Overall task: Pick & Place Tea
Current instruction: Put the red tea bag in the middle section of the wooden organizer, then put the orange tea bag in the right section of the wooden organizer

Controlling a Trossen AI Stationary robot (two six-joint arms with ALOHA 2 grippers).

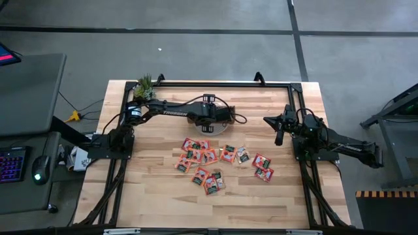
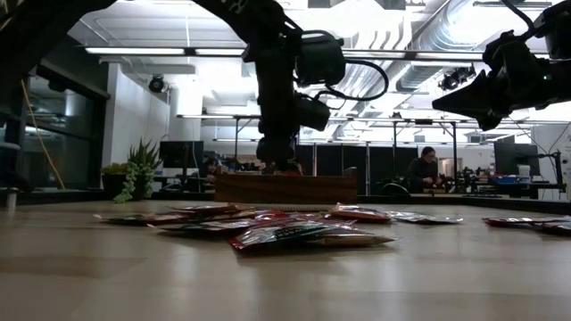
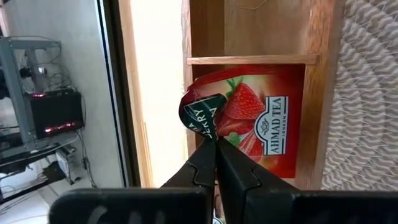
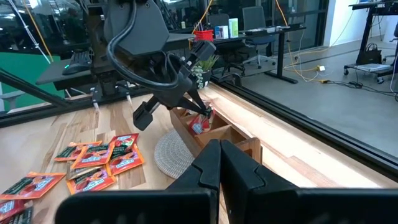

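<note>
Pale wooden planks make up your surface (image 1: pixel 157 196), and most of the tea sachets (image 1: pixel 209 160) lie scattered in a loose patch at the centre of the high view, flat and partly overlapping, so each one will need a pinch at an edge. Your left fingers (image 3: pixel 216 144) are closed on a red strawberry sachet (image 3: pixel 203 115), held by one corner directly above the wooden tray (image 4: pixel 214 134), which sits just beside a round woven mat (image 4: pixel 174 152) near the upper middle of the high view. The held sachet (image 3: pixel 267 118) is at the compartment, with a divider (image 3: pixel 252 60) across the upper centre of the left wrist view, so you appear to be at the drop: the corner grip lets the packet hang clear and fall in once released. Your right fingers (image 4: pixel 219 152) are closed on nothing, parked at the right of the high view, well apart from the pile. A small potted plant (image 1: pixel 144 86) stands at the upper left corner.
</note>
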